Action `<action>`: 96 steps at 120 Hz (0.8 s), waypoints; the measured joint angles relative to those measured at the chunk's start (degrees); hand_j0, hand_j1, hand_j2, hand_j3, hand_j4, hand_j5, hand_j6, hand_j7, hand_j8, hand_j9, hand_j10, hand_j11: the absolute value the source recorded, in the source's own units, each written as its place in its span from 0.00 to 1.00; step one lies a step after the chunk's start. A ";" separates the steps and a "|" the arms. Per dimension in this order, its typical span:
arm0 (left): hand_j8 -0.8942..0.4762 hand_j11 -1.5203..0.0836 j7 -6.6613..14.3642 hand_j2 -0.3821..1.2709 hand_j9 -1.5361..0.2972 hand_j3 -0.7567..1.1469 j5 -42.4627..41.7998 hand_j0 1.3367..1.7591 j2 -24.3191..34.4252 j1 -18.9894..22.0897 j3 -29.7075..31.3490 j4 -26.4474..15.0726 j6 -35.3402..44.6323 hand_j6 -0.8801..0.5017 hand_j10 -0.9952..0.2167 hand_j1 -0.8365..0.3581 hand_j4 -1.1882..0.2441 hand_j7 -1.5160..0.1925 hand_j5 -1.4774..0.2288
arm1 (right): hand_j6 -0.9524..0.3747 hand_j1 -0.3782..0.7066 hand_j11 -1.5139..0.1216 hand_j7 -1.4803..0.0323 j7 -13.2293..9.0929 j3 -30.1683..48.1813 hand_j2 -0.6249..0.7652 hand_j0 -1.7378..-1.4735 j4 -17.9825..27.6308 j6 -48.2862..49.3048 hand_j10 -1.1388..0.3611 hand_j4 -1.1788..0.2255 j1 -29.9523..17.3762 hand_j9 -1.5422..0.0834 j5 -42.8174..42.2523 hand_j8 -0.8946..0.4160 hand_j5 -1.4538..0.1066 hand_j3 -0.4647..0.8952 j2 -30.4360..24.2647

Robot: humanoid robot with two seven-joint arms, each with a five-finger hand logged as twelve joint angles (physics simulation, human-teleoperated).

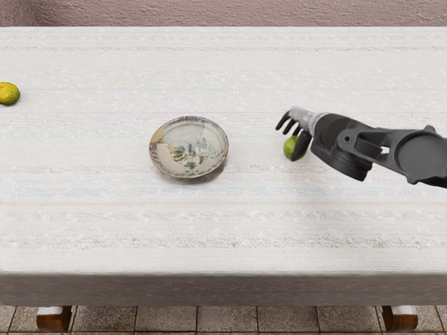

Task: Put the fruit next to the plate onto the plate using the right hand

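A small green fruit (290,148) lies on the white tablecloth, to the right of a round ceramic plate (165,158) with a floral pattern. My right hand (295,132) comes in from the right edge and hovers just over the fruit. Its dark fingers (285,123) are spread above the fruit's top, and the thumb reaches down along the fruit's right side, partly hiding it. The fingers are not closed around the fruit. Nothing lies on the plate. The left arm is out of view.
A second yellow-green fruit (8,93) sits at the far left edge of the table (223,230). The table's front edge runs across the bottom, with tiled floor below it. A wall stands behind the far edge.
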 joint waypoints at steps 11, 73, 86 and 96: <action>0.47 0.75 0.00 0.26 0.66 0.40 0.00 0.76 0.00 0.00 0.00 0.00 0.00 0.46 0.62 0.75 0.66 0.70 0.68 | 0.40 0.47 0.60 0.62 0.00 -0.13 0.40 0.30 -0.64 -0.08 0.48 0.53 -0.55 0.62 -0.29 0.35 0.60 0.34 0.04; 0.47 0.75 0.00 0.26 0.66 0.40 0.00 0.76 0.00 0.00 -0.01 0.00 0.00 0.46 0.62 0.75 0.66 0.70 0.68 | 0.35 0.57 0.46 0.49 0.02 -0.10 0.46 0.32 -3.53 0.00 0.44 0.41 -2.30 0.49 -0.96 0.42 0.49 0.34 2.49; 0.47 0.75 -0.01 0.26 0.66 0.40 0.01 0.76 0.00 0.00 -0.01 0.00 0.00 0.46 0.62 0.75 0.66 0.70 0.68 | 0.34 0.58 0.41 0.45 0.00 -0.10 0.45 0.34 -3.59 0.08 0.45 0.37 -2.66 0.44 -1.03 0.44 0.44 0.34 2.38; 0.47 0.75 0.00 0.26 0.66 0.40 0.00 0.76 0.00 0.00 -0.01 0.00 0.00 0.46 0.62 0.75 0.66 0.70 0.68 | 0.29 0.56 0.37 0.40 -0.06 -0.17 0.53 0.35 -3.62 0.04 0.40 0.33 -2.79 0.40 -0.99 0.39 0.39 0.34 2.28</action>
